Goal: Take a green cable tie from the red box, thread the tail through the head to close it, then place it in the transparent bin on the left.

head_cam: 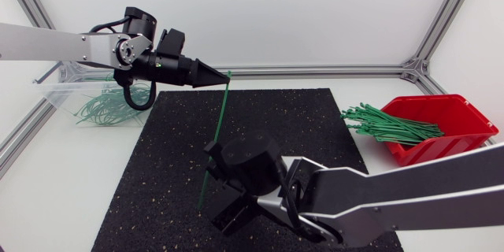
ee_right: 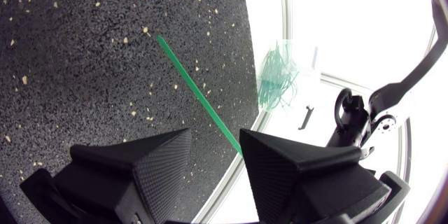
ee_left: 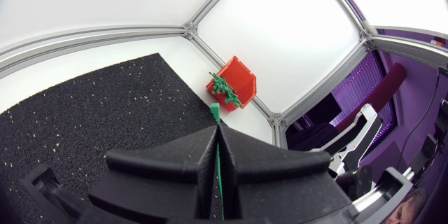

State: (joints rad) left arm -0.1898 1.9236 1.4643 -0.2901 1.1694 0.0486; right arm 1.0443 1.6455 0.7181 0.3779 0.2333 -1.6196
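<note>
My left pincer clamps the green cable tie; my right pincer gapes, so the springy tail may miss its 2 fingers.

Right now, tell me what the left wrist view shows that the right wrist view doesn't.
Only the left wrist view: the red box with spare ties, and the left gripper shut on the cable tie. Only the right wrist view: the clear bin with looped ties, and the right gripper open, the tie running beyond its fingertips. Both: that tie and the black mat.
</note>
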